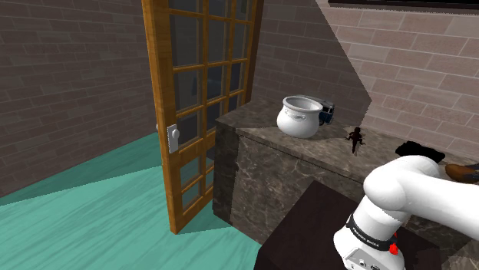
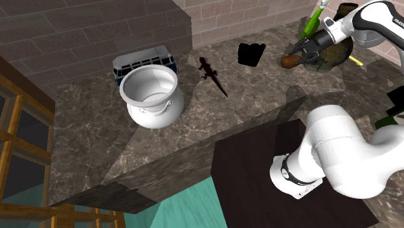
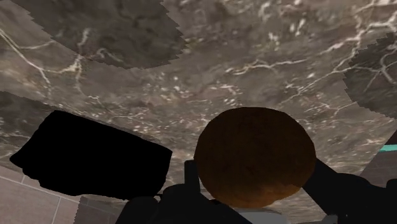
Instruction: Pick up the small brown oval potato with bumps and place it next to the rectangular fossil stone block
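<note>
One gripper clasping one brown potato; one black block, one white pot on marble counter

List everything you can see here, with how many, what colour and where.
potato: one, brown, clasped between the gripper's fingers
block: one, black, on the counter near the potato
pot: one, white, on the counter
toy bus: one, blue and white, beside the pot
lizard figure: one, dark, between pot and block
green item: one, beyond the gripper, unclear what
counter: one, dark veined stone
door: one, wooden with glass panes, beside the counter
arm: one, white
gripper: one, black, shut on the potato
</note>
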{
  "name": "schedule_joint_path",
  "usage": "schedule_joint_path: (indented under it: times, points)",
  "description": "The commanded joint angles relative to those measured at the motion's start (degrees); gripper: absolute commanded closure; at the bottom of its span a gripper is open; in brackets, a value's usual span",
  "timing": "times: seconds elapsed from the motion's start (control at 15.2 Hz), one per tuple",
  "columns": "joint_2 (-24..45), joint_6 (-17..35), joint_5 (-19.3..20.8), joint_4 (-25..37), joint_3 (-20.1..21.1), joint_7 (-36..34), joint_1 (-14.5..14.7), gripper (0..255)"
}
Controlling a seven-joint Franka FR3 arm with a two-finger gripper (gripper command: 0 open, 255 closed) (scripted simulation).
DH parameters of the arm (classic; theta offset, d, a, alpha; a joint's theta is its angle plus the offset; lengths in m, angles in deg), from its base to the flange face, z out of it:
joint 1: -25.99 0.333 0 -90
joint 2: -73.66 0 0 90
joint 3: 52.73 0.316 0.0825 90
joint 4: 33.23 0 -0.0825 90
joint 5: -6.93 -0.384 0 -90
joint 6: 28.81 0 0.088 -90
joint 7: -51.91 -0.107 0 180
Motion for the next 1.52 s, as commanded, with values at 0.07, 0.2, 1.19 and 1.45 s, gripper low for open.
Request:
schedule_joint_path:
  times: [0.07,0.2,1.19,1.45]
  points:
    - [-2.12,-0.02,1.15,0.45,-5.88,-0.34,0.6,255]
    - [-2.56,-0.24,1.53,0.49,-5.67,-0.6,0.59,255]
    - [-2.42,-7.06,0.43,7.37,-2.32,0.13,1.48,0]
    - [-3.27,-7.49,1.17,7.45,-1.82,-0.37,1.51,0]
